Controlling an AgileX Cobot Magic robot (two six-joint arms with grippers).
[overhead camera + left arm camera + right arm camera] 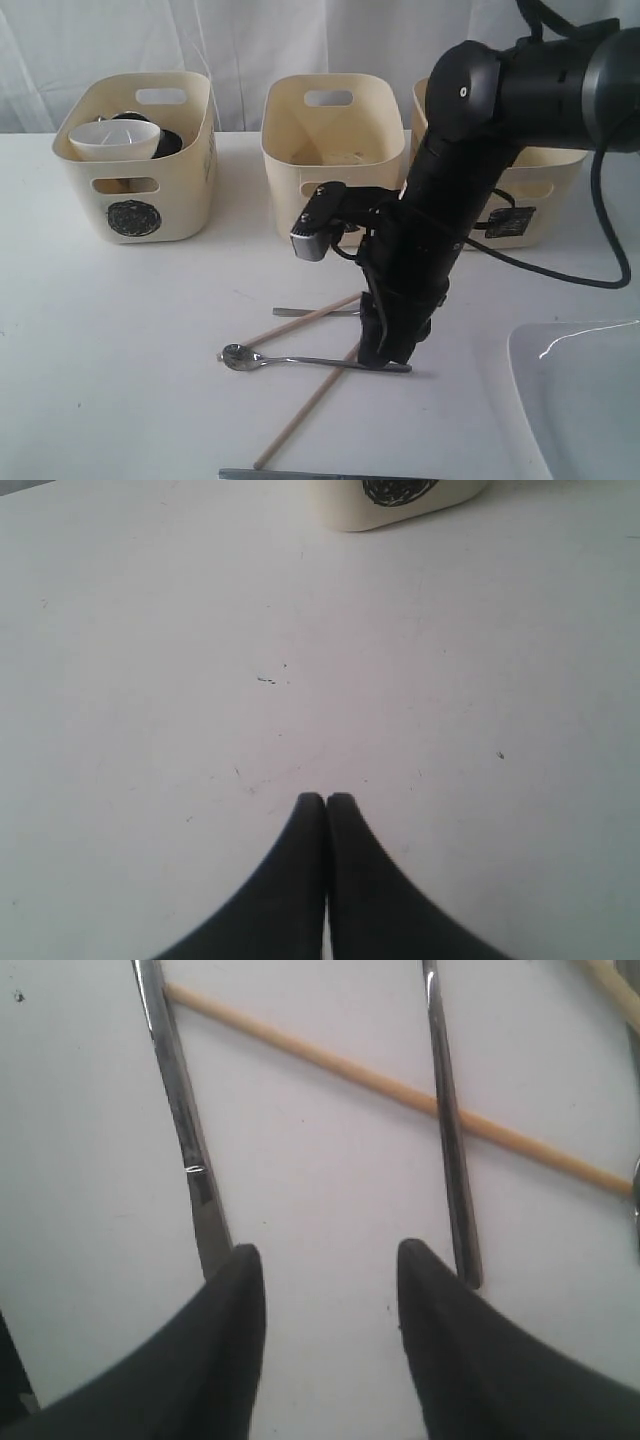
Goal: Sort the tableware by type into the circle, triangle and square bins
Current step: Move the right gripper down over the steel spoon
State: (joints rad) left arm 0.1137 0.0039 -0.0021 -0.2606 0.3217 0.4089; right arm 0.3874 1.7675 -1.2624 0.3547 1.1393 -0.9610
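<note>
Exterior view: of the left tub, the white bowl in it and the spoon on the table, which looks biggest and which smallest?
1. left tub: bulkiest.
2. white bowl: fits inside it.
3. spoon: slimmest, though longer than the tub is wide; it lies nearer the camera, so its length is unsure.

Right arm (455, 190) bent steeply downward, right gripper (325, 1260) jaws parted, left gripper (326, 798) jaws pressed together

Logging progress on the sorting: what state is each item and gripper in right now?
left gripper: shut, empty.
right gripper: open, low over table.
small white bowl: inside circle bin.
spoon: lying on table.
fork: on table, partly hidden.
chopsticks: on table, loose.
knife: on table.
</note>
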